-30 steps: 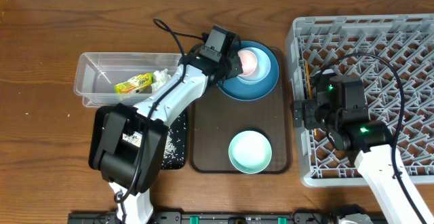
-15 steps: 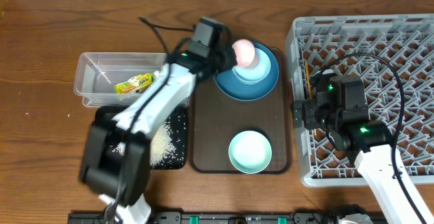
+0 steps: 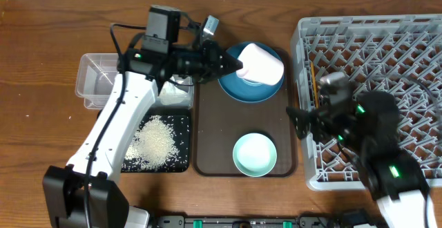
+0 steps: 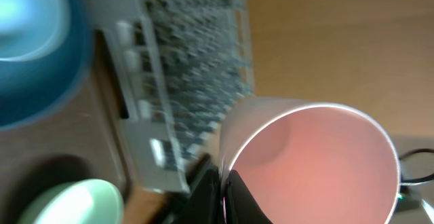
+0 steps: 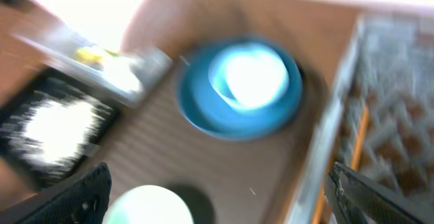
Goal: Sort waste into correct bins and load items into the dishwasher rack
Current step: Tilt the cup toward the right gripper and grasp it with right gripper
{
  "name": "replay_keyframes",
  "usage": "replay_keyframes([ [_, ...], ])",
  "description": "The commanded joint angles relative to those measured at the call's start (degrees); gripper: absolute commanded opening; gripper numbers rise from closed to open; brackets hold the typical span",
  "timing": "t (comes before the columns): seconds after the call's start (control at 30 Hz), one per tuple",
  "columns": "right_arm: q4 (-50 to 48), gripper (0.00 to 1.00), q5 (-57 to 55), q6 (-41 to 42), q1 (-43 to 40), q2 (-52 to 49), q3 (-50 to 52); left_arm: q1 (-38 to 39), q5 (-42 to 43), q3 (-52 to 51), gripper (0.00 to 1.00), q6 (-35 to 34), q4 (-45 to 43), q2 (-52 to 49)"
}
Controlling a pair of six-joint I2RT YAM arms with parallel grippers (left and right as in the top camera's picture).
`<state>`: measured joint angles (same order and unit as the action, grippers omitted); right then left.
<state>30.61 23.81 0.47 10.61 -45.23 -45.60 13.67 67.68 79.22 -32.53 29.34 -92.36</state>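
**A:** Start at the left of the worktop. What's there?

**B:** The clear tub, partly under the left arm. Just in front of it is the black tray, with the rice heaped in it.

**A:** And the pink cup?

**B:** It's in the air, above the dark-blue plate at the far end of the brown serving tray. The left gripper pinches its wall, and the wrist view shows one finger inside the rim and one outside. The light-blue bowl sits on that plate. The mint bowl is at the tray's near end.

**A:** How does the cup lie?

**B:** Tipped over. Its long axis runs roughly left to right, with the mouth facing back toward the wrist and the base toward the dishwasher rack, I'd judge.

**A:** So the rack is which way?

**B:** Straight to the right of the cup, past the plate's edge and the tray's rim. The left arm is already stretched well out. The right gripper is nearer, just beside the rack's left wall, between cup and rack. Its fingers are spread wide and hold nothing.

**A:** What does the next move depend on?

**B:** Carrying the cup rightward to the open right gripper, and handing it over.
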Motion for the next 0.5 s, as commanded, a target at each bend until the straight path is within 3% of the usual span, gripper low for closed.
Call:
replay_keyframes([
  [0.0,0.3,0.99,10.3,-1.6,0.2,8.2,-1.3,-0.7,14.0,0.4,0.06,2.3,0.0,0.6],
  [0.17,1.8,0.99,11.6,-1.4,0.2,13.3,-1.3,1.9,20.3,0.4,0.06,2.3,0.0,0.6],
  [0.47,-0.5,0.99,21.1,-3.1,0.2,9.8,-1.2,8.7,20.3,0.4,0.06,2.6,-0.1,0.6],
])
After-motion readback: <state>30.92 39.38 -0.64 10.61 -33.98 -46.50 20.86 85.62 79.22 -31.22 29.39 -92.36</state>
